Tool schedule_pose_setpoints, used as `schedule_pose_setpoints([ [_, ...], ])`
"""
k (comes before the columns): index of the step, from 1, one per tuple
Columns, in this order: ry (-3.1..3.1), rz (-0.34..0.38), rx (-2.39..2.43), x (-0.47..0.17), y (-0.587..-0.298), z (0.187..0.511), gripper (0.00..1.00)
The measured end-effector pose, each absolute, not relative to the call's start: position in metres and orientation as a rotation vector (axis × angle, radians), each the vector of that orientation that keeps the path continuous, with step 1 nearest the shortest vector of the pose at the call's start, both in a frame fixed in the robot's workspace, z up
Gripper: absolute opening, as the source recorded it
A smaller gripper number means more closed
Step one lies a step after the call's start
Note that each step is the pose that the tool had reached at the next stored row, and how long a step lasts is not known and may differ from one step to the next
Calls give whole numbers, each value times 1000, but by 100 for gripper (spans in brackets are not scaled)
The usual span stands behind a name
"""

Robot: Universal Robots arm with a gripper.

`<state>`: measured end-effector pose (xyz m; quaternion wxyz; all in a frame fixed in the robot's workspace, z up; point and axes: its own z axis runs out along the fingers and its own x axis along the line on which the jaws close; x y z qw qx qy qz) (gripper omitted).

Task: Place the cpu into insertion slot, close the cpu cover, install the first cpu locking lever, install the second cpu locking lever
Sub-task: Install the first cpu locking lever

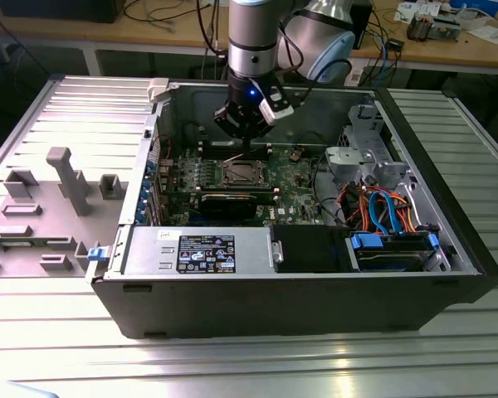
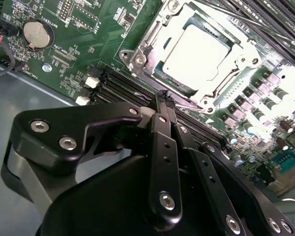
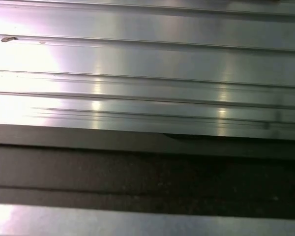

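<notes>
In the exterior view my gripper (image 1: 246,143) hangs inside the open computer case, just above the insertion slot (image 1: 242,172) on the green board. In the second wrist view the cpu (image 2: 196,51) lies flat in the insertion slot (image 2: 130,58), its pale silver top showing through the window of the cpu cover (image 2: 152,42). The cover lies down around the cpu. My black fingers (image 2: 162,128) are pressed together, and my gripper (image 2: 165,97) has its tips at the slot's near edge. I see nothing between them. I can make out a locking lever.
Black memory slots (image 2: 120,86) and a coin battery (image 2: 35,33) lie beside the socket. A black graphics card (image 1: 232,203), the power supply (image 1: 195,249), a drive bay (image 1: 390,249) and orange and blue cables (image 1: 382,207) crowd the case. The first wrist view shows ribbed metal table (image 3: 147,64).
</notes>
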<state>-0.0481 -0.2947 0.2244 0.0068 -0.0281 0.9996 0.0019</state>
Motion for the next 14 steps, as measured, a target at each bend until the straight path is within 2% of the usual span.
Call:
schedule_pose_setpoints([
  [14,3117,5,-66,-40,-292,213,11],
])
